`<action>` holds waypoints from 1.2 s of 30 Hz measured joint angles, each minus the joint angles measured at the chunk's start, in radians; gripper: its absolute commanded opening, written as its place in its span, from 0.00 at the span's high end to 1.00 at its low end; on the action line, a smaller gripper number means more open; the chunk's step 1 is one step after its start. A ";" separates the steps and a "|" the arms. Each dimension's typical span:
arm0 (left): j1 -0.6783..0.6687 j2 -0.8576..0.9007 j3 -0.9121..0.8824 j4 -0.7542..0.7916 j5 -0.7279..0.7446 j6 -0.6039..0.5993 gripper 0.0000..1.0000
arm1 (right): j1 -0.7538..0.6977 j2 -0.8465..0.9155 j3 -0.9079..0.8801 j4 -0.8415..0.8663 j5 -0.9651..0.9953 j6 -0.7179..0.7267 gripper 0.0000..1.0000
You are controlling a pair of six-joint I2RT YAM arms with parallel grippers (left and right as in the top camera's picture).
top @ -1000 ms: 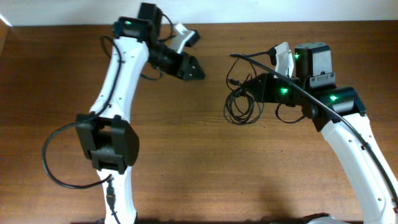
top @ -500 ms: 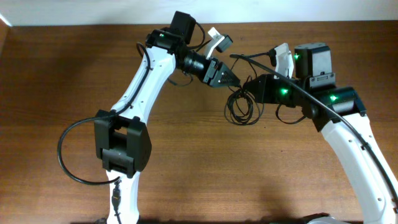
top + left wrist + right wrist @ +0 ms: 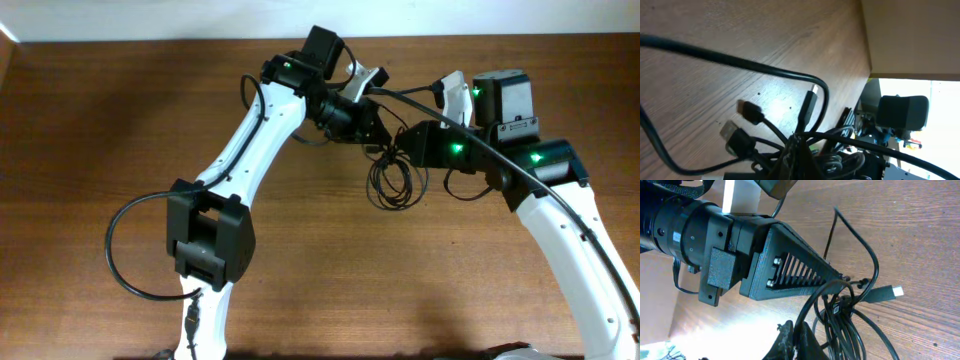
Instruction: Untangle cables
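Right gripper [image 3: 791,339] clamps the cables [image 3: 839,312] — left gripper [image 3: 842,278], grip unclear, should pinch one strand beside the knot — then pull gently.

Overhead straight down, both wrist views close, sharing cables [image 3: 392,178].

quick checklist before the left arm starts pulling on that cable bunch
1. Right gripper anchors the cables: ok, shut on the bunch.
2. Left gripper at the knot: ok, its tip meets the crossing strands.
3. Left jaws closed on one strand: cannot tell, no view shows the gap.
4. A plug free to trail: ok, it sticks out clear of the bunch.
5. Cables separated: not ok, bunched in overlapping loops.
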 measured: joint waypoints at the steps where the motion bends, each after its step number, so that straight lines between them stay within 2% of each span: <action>1: 0.002 0.000 0.000 -0.001 -0.009 0.000 1.00 | 0.000 0.000 0.000 0.000 0.000 0.000 0.96; 4: 0.035 0.000 0.000 -0.010 -0.116 -0.002 1.00 | 0.000 0.000 0.000 -0.006 0.020 0.000 0.96; 7: 0.110 0.000 0.000 -0.023 -0.245 -0.003 1.00 | 0.000 0.005 0.005 -0.079 0.149 0.019 0.96; 13: 0.204 0.000 0.000 -0.076 -0.281 0.052 1.00 | 0.017 0.166 0.006 -0.069 0.138 0.034 0.96; 16: 0.247 0.000 0.000 -0.076 -0.290 0.069 1.00 | 0.124 0.208 0.006 0.003 0.089 0.034 0.96; 17: 0.268 0.000 0.000 -0.078 -0.295 0.070 1.00 | 0.150 0.209 0.006 0.039 0.072 0.034 0.85; 19: 0.330 0.000 0.000 -0.081 -0.302 0.071 1.00 | 0.205 0.208 0.009 0.075 0.048 0.035 0.21; 20: 0.347 0.000 0.000 -0.091 -0.304 0.087 1.00 | 0.204 0.208 0.009 0.069 0.067 0.040 0.06; 21: 0.350 0.000 0.000 -0.101 -0.307 0.104 1.00 | 0.196 0.208 0.010 0.053 0.108 0.041 0.01; 25: 0.330 0.000 0.001 -0.161 -0.307 0.200 1.00 | 0.157 0.212 0.010 -0.017 0.228 0.060 0.01; 28: 0.287 0.000 0.005 -0.291 -0.314 0.314 0.99 | 0.117 0.216 0.011 -0.066 0.254 0.064 0.01; 31: 0.186 0.000 -0.013 -0.336 -0.331 0.408 0.89 | 0.058 0.216 0.011 -0.096 0.268 0.063 0.01; 34: 0.105 -0.002 -0.119 -0.274 -0.390 0.407 0.89 | 0.033 0.216 0.011 -0.117 0.271 0.054 0.01; 36: 0.069 -0.002 -0.183 -0.221 -0.467 0.356 0.89 | 0.032 0.216 0.011 -0.125 0.271 0.050 0.01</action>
